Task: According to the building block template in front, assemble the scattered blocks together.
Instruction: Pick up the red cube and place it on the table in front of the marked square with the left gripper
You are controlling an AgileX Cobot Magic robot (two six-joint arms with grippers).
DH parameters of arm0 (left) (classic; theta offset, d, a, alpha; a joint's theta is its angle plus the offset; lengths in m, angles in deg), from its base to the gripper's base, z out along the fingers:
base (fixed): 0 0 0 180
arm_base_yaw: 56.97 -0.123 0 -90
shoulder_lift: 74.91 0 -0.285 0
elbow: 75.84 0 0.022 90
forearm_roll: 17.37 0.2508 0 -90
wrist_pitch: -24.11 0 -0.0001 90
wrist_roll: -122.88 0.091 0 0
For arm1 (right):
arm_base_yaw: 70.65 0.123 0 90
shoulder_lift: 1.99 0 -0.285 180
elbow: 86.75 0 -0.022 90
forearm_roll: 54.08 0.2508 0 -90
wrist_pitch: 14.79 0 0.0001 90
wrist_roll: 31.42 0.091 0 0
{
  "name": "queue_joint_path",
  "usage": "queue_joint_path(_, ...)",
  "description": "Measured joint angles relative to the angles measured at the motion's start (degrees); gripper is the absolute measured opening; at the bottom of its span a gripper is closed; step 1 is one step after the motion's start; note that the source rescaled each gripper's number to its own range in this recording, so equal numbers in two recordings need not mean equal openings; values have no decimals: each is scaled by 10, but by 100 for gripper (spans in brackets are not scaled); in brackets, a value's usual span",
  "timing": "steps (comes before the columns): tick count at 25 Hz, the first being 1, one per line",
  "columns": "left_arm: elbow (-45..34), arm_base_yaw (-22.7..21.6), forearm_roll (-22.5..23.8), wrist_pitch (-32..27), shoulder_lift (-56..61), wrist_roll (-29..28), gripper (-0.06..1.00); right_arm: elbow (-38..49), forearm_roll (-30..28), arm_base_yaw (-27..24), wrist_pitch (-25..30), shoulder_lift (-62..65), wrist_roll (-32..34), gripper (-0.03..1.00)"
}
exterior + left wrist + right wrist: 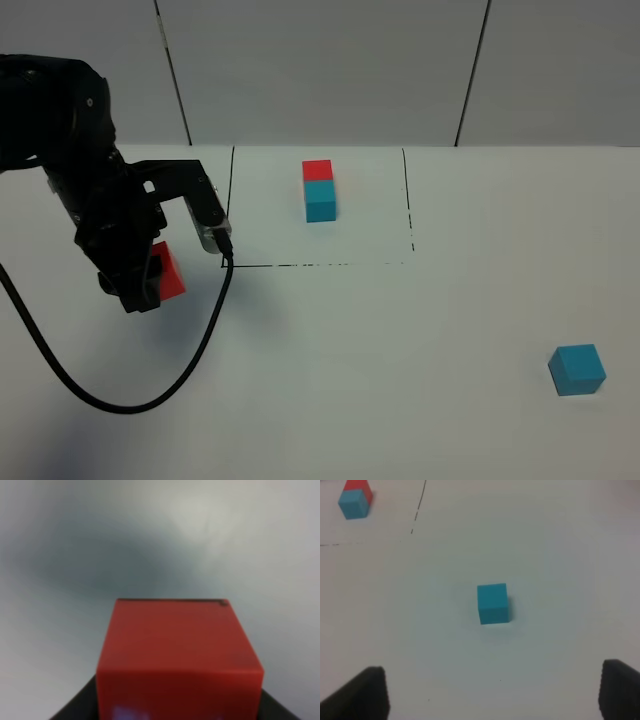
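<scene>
The template, a red cube joined to a cyan cube (319,190), stands inside a thin black-line square (300,265) at the back middle; it also shows in the right wrist view (355,499). My left gripper (152,282) is shut on the loose red cube (168,272), just left of the square's front left corner. The red cube (179,655) fills the lower left wrist view, with dark fingers (75,711) at its sides. The loose cyan cube (577,369) sits alone at the front right. My right gripper (495,695) is open, short of the cyan cube (493,603); it is out of the exterior view.
A black cable (150,400) loops from the left arm across the white table (380,380) at the front left. A pale wall with dark seams (473,75) runs along the table's back edge.
</scene>
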Motion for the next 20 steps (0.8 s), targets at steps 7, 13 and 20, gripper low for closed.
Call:
queue_joint_path(7,7,89,96,21,-43,7,0,0,0,0,0,0,1,69)
queue_joint_path(13,66,121,112,4,-106,-1,0,0,0,0,0,0,1,69)
queue_joint_path(20,140,136,80,-38,-162,12,0,0,0,0,0,0,0,69)
